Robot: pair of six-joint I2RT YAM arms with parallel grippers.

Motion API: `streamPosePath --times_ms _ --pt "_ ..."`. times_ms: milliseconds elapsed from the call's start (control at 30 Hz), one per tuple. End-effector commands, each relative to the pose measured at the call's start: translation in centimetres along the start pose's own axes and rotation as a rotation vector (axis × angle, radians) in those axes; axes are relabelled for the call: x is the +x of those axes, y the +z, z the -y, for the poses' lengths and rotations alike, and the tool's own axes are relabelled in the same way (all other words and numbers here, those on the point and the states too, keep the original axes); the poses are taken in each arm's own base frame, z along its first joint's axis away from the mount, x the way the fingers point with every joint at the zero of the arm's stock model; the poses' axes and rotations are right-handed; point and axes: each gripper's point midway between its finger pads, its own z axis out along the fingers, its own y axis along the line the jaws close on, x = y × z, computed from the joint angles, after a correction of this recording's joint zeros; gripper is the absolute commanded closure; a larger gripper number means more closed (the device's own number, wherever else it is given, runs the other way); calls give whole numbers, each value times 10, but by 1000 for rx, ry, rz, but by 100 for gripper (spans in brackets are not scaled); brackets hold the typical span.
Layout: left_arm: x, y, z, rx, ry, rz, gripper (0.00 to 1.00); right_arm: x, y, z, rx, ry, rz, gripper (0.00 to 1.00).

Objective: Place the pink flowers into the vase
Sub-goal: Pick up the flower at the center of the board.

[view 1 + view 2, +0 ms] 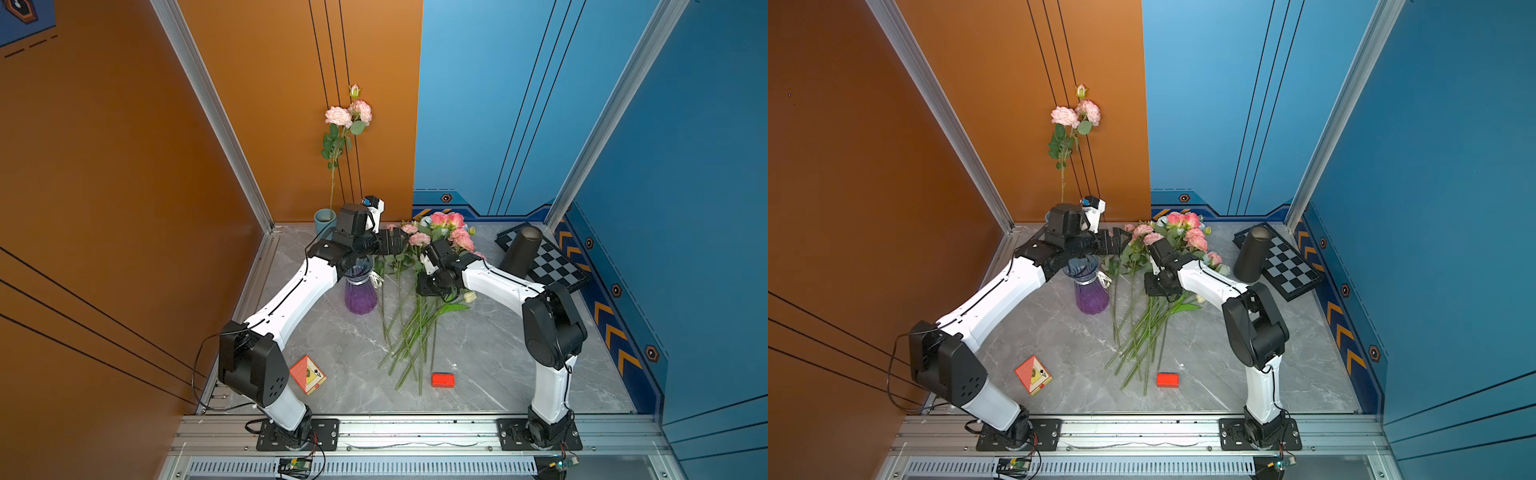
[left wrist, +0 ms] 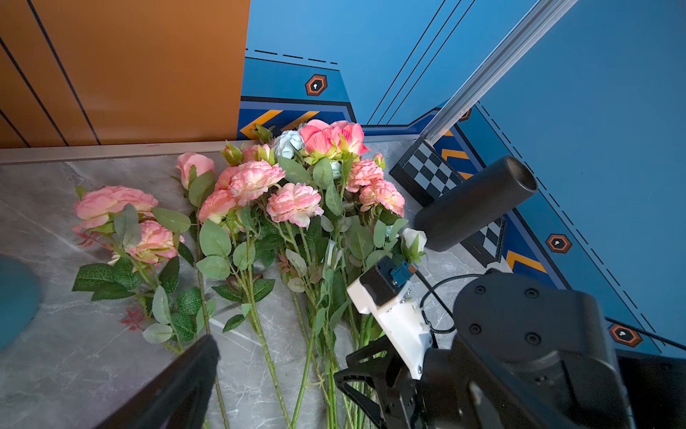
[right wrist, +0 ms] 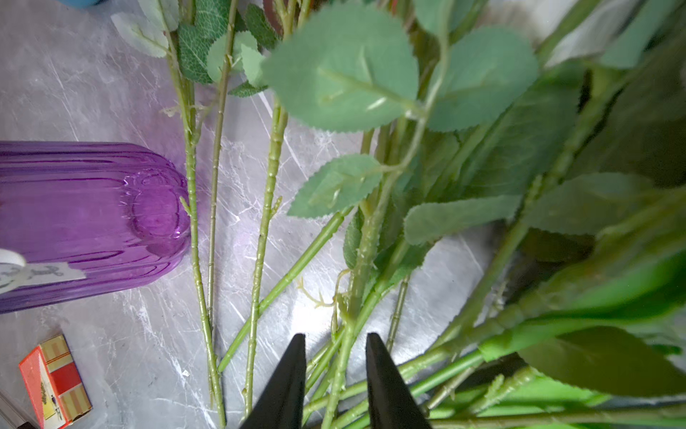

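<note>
Orange and blue walls are enclosing a grey marble counter [image 1: 498, 353], where the pink flowers [image 1: 419, 266] are lying in a heap beside the purple vase [image 1: 360, 293]. The left arm is hiding the vase's mouth in both top views. The left end effector [image 1: 400, 241] is hanging wide open by the heads. The right wrist view is showing the right end effector [image 3: 336, 345], fingers partly parted astride a stem [image 3: 349, 327], not clamping it.
</note>
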Motion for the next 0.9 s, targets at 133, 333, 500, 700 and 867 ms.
streamPosePath --times_ms 133,333,500,700,867 --pt "-2 -4 0 9 4 -3 2 16 17 14 51 20 -56 69" --pt "-1 -3 0 8 3 -6 1 22 27 16 58 13 -80 71" --pt "0 -1 0 8 -2 -10 1 23 32 20 67 14 -89 77" --pt "1 0 -5 -15 -5 -8 1 18 29 16 53 10 -73 89" --pt "0 0 -9 -38 -8 -1 1 2 8 1 5 -4 -19 94"
